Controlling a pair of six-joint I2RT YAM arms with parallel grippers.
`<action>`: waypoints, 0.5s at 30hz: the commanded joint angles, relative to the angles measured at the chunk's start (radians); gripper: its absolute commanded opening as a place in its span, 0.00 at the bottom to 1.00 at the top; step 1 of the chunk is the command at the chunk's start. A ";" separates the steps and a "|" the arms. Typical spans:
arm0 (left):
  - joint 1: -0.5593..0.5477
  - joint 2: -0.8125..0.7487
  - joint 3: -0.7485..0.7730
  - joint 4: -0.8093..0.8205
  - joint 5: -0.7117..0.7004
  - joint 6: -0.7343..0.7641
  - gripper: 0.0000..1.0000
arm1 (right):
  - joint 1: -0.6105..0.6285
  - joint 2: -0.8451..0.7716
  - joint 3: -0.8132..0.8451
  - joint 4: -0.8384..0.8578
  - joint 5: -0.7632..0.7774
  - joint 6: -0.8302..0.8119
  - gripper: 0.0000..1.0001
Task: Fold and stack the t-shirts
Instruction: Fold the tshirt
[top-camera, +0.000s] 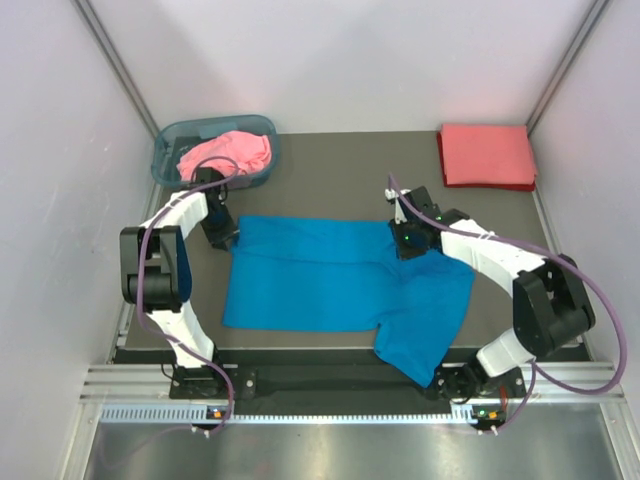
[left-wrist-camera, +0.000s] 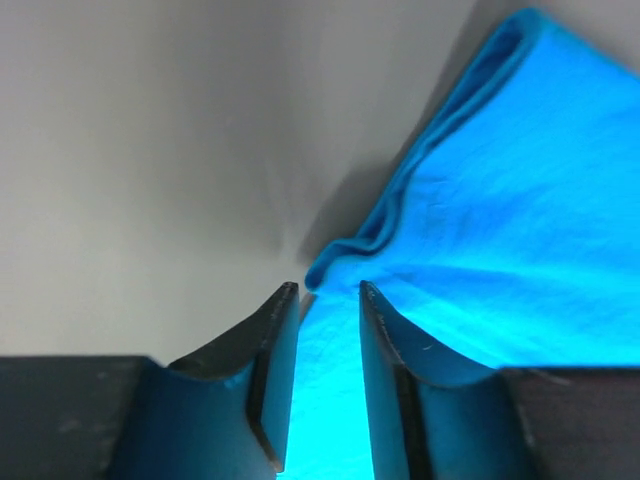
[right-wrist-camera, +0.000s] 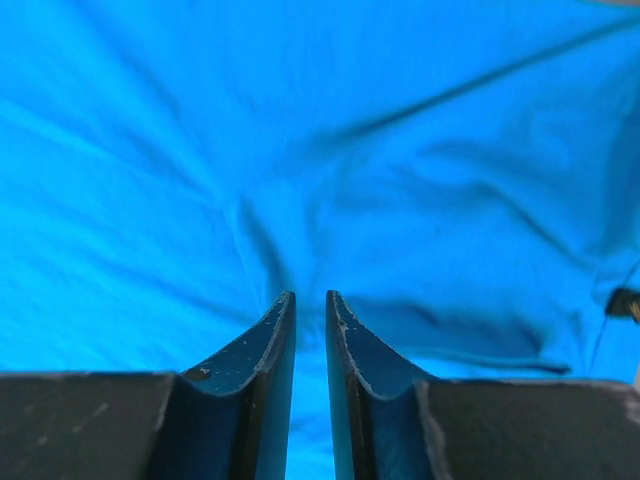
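Note:
A bright blue t-shirt (top-camera: 330, 285) lies spread on the dark table, with one part hanging over the near edge at the right. My left gripper (top-camera: 222, 238) is at its far left corner. In the left wrist view that gripper (left-wrist-camera: 328, 287) is open, and the corner of the blue t-shirt (left-wrist-camera: 520, 200) lies loose under the gap. My right gripper (top-camera: 408, 240) sits low over the shirt's far edge. Its jaws (right-wrist-camera: 309, 295) stand slightly open over the blue t-shirt (right-wrist-camera: 320, 150). A pink t-shirt (top-camera: 228, 152) lies crumpled in the basket. A coral-red t-shirt (top-camera: 487, 155) lies folded at the far right.
The translucent blue-grey basket (top-camera: 215, 122) stands at the table's far left corner, just behind my left arm. Pale walls enclose the table (top-camera: 330, 170) on three sides. A metal rail runs along the near edge by the arm bases.

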 joint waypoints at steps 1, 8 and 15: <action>-0.002 -0.064 0.045 -0.001 0.034 0.006 0.37 | -0.013 0.052 0.037 0.103 -0.021 0.038 0.18; -0.001 -0.075 0.042 0.084 0.237 0.000 0.39 | -0.001 0.065 -0.040 0.129 -0.040 0.084 0.13; 0.001 -0.001 0.052 0.193 0.410 -0.075 0.46 | -0.041 -0.070 -0.109 0.110 0.059 0.174 0.22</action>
